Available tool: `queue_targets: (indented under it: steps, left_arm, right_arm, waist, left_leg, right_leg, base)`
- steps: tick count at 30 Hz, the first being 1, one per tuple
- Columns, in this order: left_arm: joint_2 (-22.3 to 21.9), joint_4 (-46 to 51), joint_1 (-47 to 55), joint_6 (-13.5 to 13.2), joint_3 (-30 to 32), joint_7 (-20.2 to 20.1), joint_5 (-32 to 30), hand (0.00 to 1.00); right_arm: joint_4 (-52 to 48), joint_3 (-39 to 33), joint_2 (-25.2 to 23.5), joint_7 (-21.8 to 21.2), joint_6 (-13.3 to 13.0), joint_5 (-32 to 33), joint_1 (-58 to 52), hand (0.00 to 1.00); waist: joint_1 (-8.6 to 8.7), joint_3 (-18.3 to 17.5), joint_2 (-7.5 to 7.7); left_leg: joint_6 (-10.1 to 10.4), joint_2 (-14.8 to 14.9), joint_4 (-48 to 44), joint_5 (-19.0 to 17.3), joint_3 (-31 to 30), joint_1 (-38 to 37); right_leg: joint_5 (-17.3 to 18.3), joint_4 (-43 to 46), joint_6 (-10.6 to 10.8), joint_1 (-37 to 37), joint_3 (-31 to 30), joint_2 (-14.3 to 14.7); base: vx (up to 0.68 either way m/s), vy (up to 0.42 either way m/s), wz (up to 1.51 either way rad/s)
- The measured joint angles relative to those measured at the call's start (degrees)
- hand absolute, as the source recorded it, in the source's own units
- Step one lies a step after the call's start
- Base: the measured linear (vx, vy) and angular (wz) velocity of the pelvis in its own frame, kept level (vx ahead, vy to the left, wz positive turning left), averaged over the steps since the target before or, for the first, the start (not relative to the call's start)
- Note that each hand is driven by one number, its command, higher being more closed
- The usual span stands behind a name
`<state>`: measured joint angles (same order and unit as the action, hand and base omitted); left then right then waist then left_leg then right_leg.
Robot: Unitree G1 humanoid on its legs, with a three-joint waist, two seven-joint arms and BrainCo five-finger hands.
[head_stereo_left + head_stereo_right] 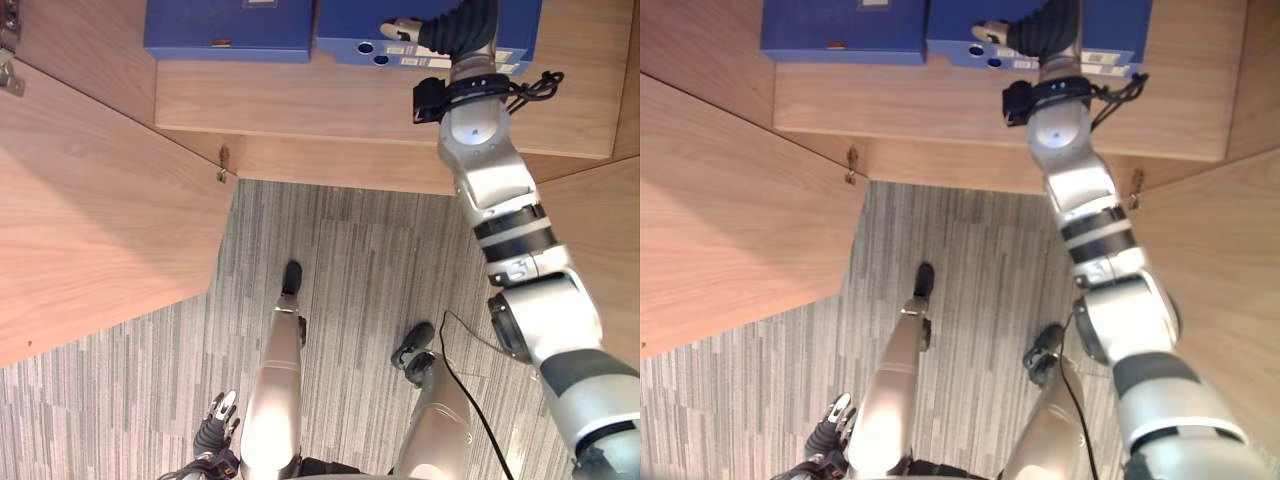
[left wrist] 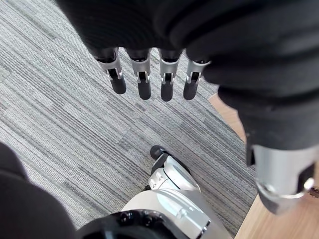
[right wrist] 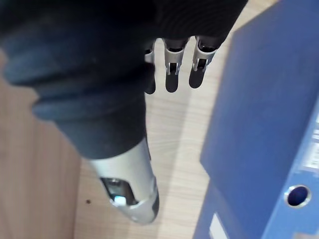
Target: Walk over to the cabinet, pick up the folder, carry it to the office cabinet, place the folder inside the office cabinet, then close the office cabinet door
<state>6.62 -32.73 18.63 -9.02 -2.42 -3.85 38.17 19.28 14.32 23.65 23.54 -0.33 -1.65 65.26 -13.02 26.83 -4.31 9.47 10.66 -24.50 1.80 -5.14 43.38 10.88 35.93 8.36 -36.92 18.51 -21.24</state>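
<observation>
Three blue folders lie on the wooden cabinet shelf [image 1: 330,100], one at left and two stacked at right. My right hand [image 1: 455,25] reaches in above the right folders [image 1: 345,25], its thumb lying over the folders' spine ends with the two round holes. In the right wrist view its fingers [image 3: 172,64] are straight over the bare shelf, with the blue folders [image 3: 269,109] beside them and nothing held. The left folder [image 1: 228,28] is untouched. My left hand [image 1: 215,420] hangs low over the carpet, with straight fingers [image 2: 144,79] and nothing in it.
The cabinet's left door [image 1: 90,220] stands swung open toward me, and its right door [image 1: 600,230] is open on the other side. Grey striped carpet [image 1: 350,260] covers the floor in front of the shelf.
</observation>
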Motion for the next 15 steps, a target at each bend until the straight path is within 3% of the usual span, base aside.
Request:
queue_targets:
  steps: [5, 8, 11, 15]
  left_arm:
    - [1.17, 0.77, 0.88, 0.1, -1.39, -0.63, -0.04, 0.0]
    - [2.69, 0.71, 1.23, 0.25, -3.51, -1.92, -0.14, 0.0]
    - [3.39, 0.42, 1.76, 0.73, -5.0, -2.95, -0.18, 0.0]
    - [3.57, -1.56, 1.68, 0.82, -5.69, -3.37, -1.67, 0.0]
  right_arm:
    - [-8.5, 2.49, -1.59, 1.64, 1.29, -21.4, -9.06, 0.0]
    - [-8.36, 6.34, -1.45, 1.11, 1.2, -27.72, -13.88, 0.0]
    - [-4.82, 10.71, -2.1, -0.93, 0.54, -31.21, -19.49, 0.0]
    - [0.88, 12.76, -5.21, -4.07, 0.28, -30.97, -28.68, 0.0]
  waist:
    - [0.84, 0.0, 0.0]
    - [1.12, 0.0, 0.01]
    - [1.48, -0.01, 0.04]
    - [2.08, -0.03, 0.25]
  left_leg:
    - [-0.01, 0.14, 0.29, -0.01, 0.38, -0.56]
    - [-0.02, 0.65, 0.29, -0.03, 0.64, -0.99]
    - [-0.03, 1.0, 0.25, -0.36, 0.96, -2.98]
    - [0.18, 1.77, 0.04, -1.03, 1.14, -6.11]
  right_leg:
    - [-0.24, -0.72, 0.03, 0.42, -0.18, 0.29]
    - [-0.76, -1.37, -0.11, 0.71, -0.6, 1.1]
    - [-1.24, -2.5, -0.05, 2.79, -0.97, 2.02]
    - [-1.92, -4.34, -0.03, 6.63, -1.1, 3.32]
  base:
    - [0.02, 0.012, -0.02]
    - [0.01, 0.023, -0.12]
    - [-0.01, 0.026, -0.13]
    - [0.0, 0.015, -0.1]
